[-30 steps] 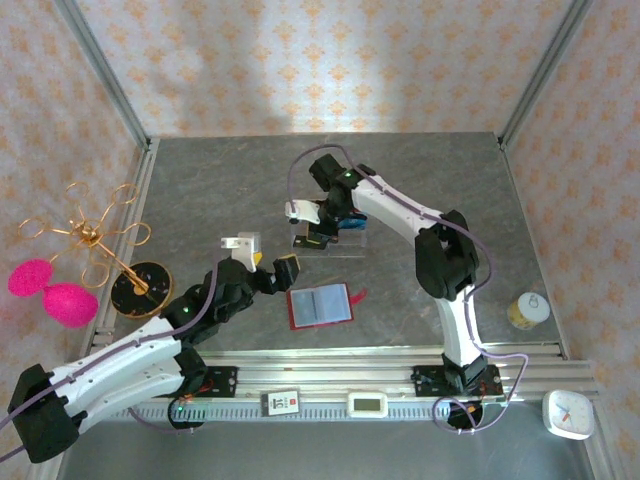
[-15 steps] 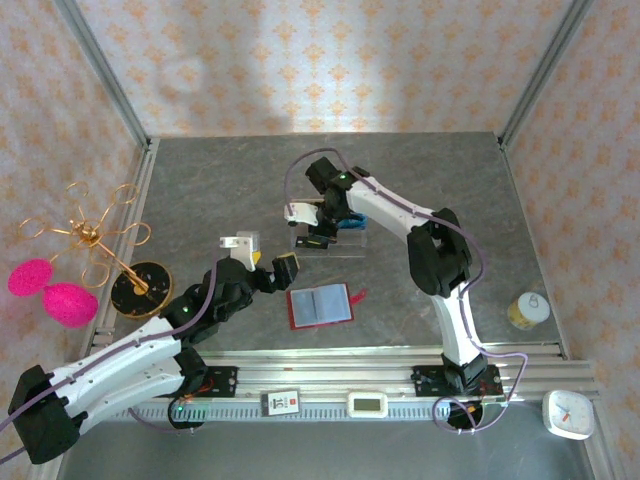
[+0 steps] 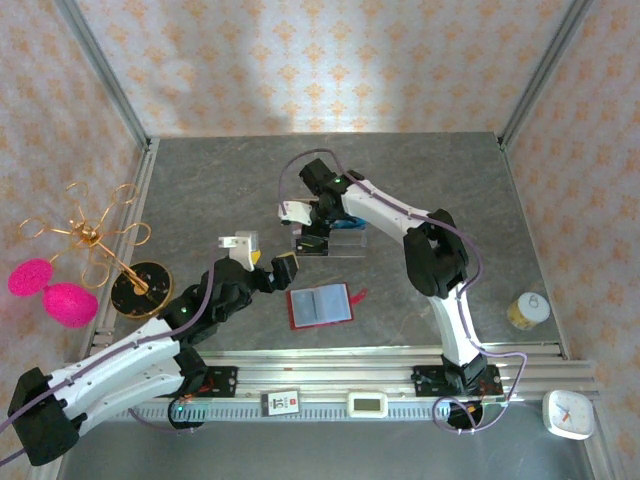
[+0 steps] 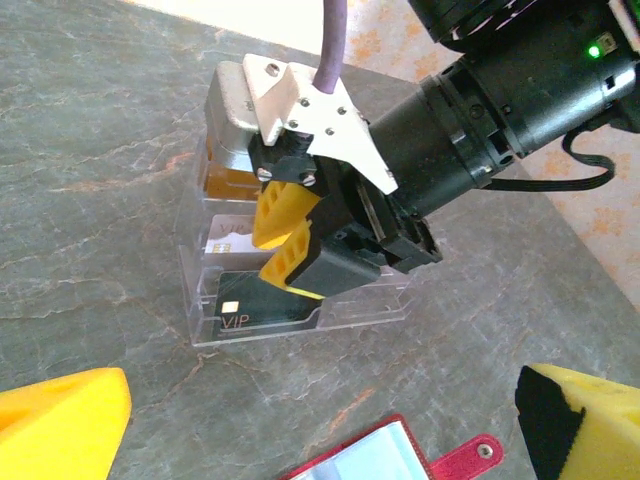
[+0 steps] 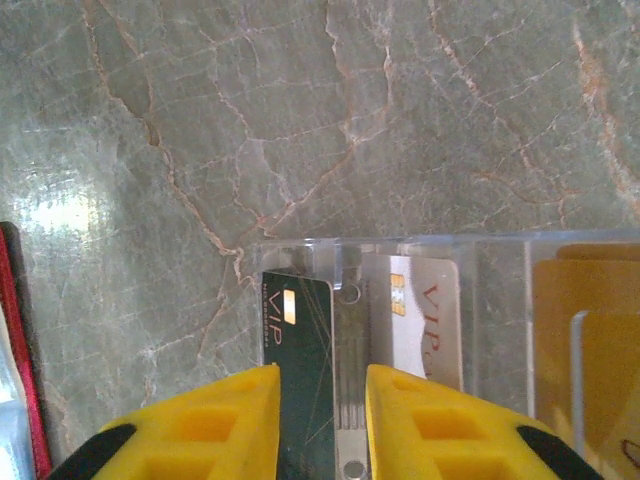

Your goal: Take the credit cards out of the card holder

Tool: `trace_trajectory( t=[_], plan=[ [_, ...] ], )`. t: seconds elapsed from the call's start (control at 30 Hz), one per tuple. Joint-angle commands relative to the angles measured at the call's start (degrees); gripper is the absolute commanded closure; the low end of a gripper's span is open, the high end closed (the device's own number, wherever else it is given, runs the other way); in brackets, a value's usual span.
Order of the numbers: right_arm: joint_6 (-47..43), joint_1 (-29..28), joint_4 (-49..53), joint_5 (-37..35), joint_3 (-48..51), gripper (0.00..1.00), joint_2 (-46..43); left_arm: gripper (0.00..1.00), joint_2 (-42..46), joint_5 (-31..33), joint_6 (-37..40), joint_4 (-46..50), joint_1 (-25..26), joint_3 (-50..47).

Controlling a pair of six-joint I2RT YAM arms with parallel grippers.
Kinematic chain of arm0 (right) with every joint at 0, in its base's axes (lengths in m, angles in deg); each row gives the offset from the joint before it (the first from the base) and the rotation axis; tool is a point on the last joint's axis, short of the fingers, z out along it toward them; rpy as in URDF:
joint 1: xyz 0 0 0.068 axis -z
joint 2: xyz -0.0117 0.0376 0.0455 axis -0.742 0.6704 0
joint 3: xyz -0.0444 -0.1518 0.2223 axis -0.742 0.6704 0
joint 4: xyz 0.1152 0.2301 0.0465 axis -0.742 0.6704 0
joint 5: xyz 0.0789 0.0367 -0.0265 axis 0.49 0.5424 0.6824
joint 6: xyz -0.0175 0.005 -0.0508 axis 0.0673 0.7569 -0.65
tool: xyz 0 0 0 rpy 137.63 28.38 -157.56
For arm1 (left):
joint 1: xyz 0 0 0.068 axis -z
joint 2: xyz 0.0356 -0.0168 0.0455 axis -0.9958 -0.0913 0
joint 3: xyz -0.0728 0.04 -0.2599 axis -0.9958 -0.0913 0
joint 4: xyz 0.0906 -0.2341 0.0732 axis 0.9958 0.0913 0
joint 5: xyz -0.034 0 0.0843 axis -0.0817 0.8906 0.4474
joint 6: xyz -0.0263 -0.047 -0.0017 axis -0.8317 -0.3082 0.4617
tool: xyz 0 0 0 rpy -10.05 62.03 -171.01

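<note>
The right gripper (image 5: 322, 372) hangs over the clear stand (image 4: 200, 300) with its jaws slightly parted, apparently free of the dark credit card (image 5: 297, 320). That card sits in the front tier, long axis along the tier. The card holder (image 3: 320, 305) lies open on the worktop (image 3: 200, 180), toward the bases, long axis left-right, tab pointing right. The left gripper (image 3: 262, 258), fully released, is nearer to it.

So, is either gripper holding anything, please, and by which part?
Left gripper holds nothing. Right gripper: jaws slightly apart over the dark card in the clear stand; a grip cannot be told.
</note>
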Motion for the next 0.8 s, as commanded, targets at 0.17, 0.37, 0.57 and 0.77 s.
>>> trace_trajectory(
  t=[0.17, 0.37, 0.57, 0.77],
  plan=[
    [12.8, -1.1, -10.6, 7.3, 6.7, 0.68, -11.7, 0.01, 2.5, -1.8, -1.6, -4.3, -0.5, -2.1],
    [41.2, -3.3, -39.7, 5.8, 28.4, 0.67, -25.7, 0.01, 3.6, -4.2, -5.4, -7.2, -0.6, -4.8],
    [57.7, -10.9, -47.2, -8.1, 46.2, 0.66, -34.6, 0.01, 6.7, -6.3, -7.4, -7.7, -0.6, -7.4],
    [65.2, -20.8, -45.5, -19.1, 55.2, 0.65, -35.1, 0.02, 10.6, -4.8, -9.2, -5.2, -0.7, -9.5]
  ],
)
